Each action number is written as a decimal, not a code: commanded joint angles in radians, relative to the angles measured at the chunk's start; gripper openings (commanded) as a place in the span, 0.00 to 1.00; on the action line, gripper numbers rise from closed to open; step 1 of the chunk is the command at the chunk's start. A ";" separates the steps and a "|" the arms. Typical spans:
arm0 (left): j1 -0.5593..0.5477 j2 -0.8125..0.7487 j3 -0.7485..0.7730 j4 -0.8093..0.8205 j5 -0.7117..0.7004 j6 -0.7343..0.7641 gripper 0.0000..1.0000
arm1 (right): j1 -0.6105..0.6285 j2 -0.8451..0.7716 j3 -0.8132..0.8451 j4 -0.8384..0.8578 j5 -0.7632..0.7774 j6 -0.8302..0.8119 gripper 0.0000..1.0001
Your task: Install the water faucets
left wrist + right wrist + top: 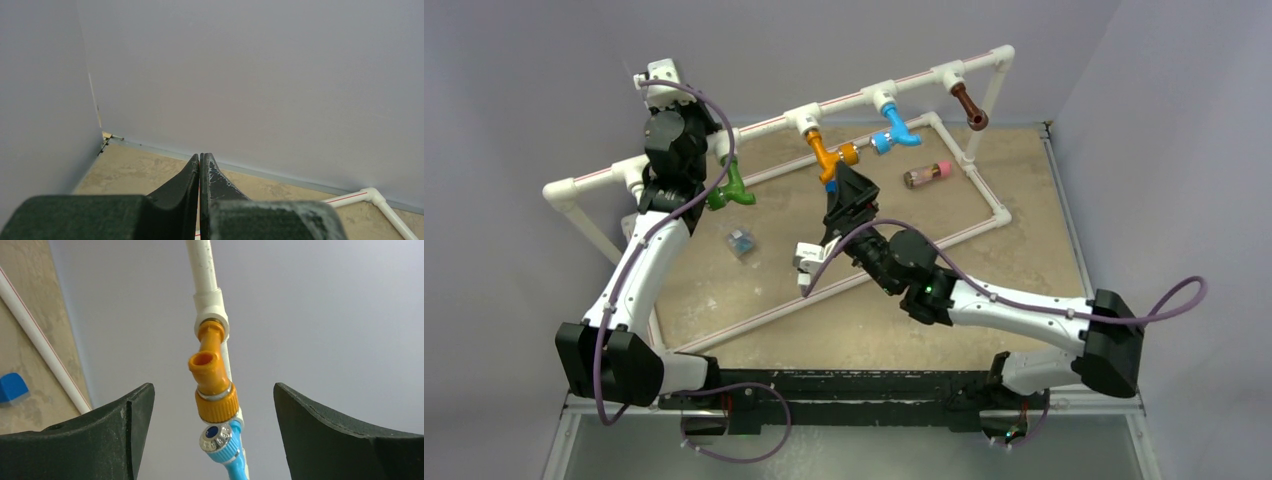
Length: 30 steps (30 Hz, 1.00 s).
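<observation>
with right gripper [212,390] spread wide either side of the orange faucet [209,367], touching nothing, move in and close on it. leave left gripper [200,165] pinched shut, empty.

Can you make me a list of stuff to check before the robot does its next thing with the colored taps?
1. Orange faucet seated in its white tee joint: ok.
2. Right gripper open, fingers on either side of the orange faucet and not touching it: ok.
3. Left gripper empty: ok, shut on nothing and facing the wall.
4. Green faucet, blue faucet and brown faucet hanging from the pipe: ok.
5. All faucets screwed tight: cannot tell.
</observation>
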 commanded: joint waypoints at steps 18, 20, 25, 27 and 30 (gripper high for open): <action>-0.003 0.066 -0.076 -0.259 0.065 -0.002 0.00 | -0.078 0.216 0.180 0.190 0.085 -0.078 0.62; -0.003 0.066 -0.075 -0.259 0.065 -0.002 0.00 | -0.078 0.221 0.181 0.194 0.091 -0.067 0.52; -0.003 0.066 -0.076 -0.258 0.065 -0.002 0.00 | -0.078 0.233 0.176 0.213 0.115 -0.037 0.32; -0.002 0.066 -0.076 -0.260 0.065 -0.002 0.00 | -0.076 0.240 0.178 0.210 0.125 -0.007 0.18; -0.001 0.066 -0.075 -0.259 0.066 -0.002 0.00 | -0.066 0.253 0.202 0.179 0.149 0.108 0.00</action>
